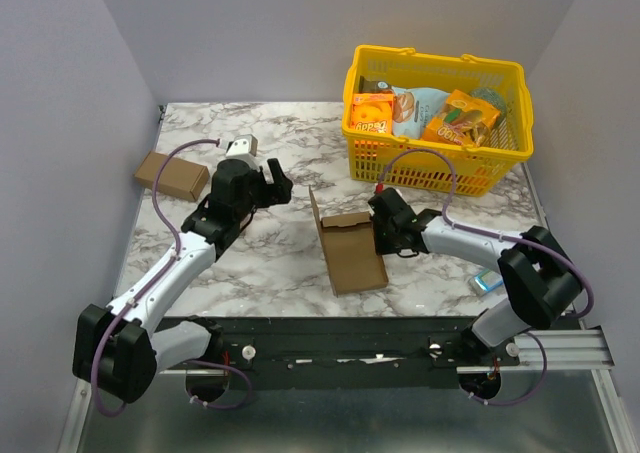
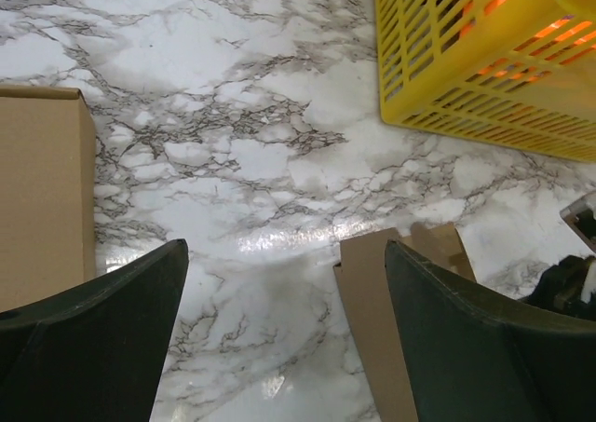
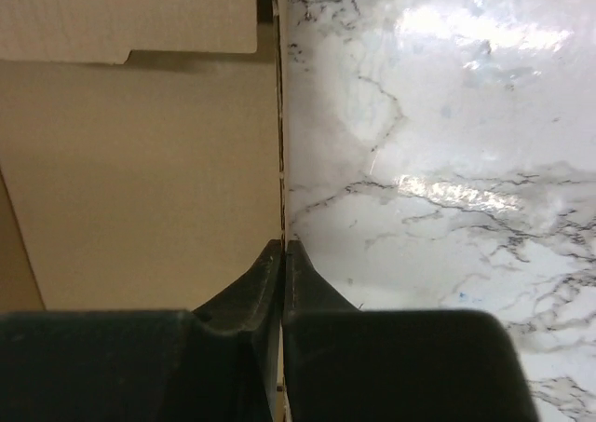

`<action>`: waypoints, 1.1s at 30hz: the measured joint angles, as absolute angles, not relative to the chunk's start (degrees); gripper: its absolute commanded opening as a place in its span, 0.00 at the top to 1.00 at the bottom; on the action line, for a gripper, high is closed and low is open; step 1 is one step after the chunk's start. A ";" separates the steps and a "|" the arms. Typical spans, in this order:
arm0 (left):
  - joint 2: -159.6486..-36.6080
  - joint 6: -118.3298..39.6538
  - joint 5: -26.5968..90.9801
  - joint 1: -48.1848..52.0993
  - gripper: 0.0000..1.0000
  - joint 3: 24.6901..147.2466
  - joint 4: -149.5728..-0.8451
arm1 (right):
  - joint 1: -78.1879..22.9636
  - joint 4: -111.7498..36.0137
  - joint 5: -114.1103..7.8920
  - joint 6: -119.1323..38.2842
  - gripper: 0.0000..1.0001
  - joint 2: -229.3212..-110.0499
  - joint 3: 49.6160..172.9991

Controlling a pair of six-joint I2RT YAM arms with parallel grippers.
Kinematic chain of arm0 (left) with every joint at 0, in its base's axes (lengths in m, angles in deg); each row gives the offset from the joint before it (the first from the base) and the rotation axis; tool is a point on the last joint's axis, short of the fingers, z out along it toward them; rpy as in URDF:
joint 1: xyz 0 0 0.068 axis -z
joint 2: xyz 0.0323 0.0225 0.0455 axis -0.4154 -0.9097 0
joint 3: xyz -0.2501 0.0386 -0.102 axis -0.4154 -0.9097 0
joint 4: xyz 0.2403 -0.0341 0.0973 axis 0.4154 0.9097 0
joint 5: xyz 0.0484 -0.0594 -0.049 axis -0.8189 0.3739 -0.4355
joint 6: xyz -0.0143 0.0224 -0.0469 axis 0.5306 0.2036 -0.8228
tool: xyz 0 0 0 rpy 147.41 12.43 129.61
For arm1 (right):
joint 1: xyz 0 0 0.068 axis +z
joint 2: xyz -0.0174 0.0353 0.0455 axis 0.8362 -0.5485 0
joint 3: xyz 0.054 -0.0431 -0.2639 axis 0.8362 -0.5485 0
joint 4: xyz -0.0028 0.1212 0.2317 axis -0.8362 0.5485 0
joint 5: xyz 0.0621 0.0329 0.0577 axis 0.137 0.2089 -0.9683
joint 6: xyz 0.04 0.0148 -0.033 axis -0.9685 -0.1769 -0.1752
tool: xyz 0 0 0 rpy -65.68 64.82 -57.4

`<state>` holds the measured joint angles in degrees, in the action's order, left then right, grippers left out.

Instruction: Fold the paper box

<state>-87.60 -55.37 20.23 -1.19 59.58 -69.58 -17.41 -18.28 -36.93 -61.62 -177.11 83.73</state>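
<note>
- The right gripper (image 3: pixel 282 251) is pinched tight on a thin cardboard edge at the right side of the box (image 1: pixel 354 255).
- The box lies mid-table, with one flap upright at its far left.
- The left gripper (image 2: pixel 284 248) is spread wide and grips nothing, over bare marble to the left of the box.
- The open box lies between the arms.
- The basket (image 1: pixel 436 165) stands near, behind the right gripper, and a carton (image 1: pixel 172 175) sits at the left edge.
- From above, the right gripper hides the pinched edge.
- A blue item (image 1: pixel 487 283) by the right arm is too small to identify.
</note>
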 measured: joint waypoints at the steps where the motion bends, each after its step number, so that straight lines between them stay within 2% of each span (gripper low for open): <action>1: -86.77 -55.11 20.66 -1.19 0.05 60.93 -67.24 | -17.41 -17.93 -36.54 -60.96 0.96 -177.11 84.14; 7: -85.29 -51.16 28.16 -1.23 0.04 72.28 -56.88 | -17.41 -17.16 -34.09 -53.60 0.98 -174.67 87.31; 14: -85.66 -41.71 36.18 -1.23 0.05 84.52 -46.89 | -17.28 -18.26 -33.57 -39.30 0.98 -163.13 89.63; 17: -87.04 -38.00 39.57 -1.23 0.09 87.53 -45.34 | -16.71 -19.00 -34.88 -33.34 0.99 -158.91 90.65; 23: -89.90 -33.30 44.95 -1.14 0.20 88.15 -43.83 | -13.10 -17.80 -36.36 -25.01 0.99 -152.79 92.62; 33: -90.73 -27.09 49.14 5.15 0.23 82.94 -45.01 | -7.16 -11.26 -35.23 -21.84 0.99 -153.51 94.72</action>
<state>-90.73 -27.09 49.14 5.15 82.94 -45.01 -7.16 -11.26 -35.23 -21.84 -153.51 94.72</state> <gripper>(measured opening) 0.792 0.014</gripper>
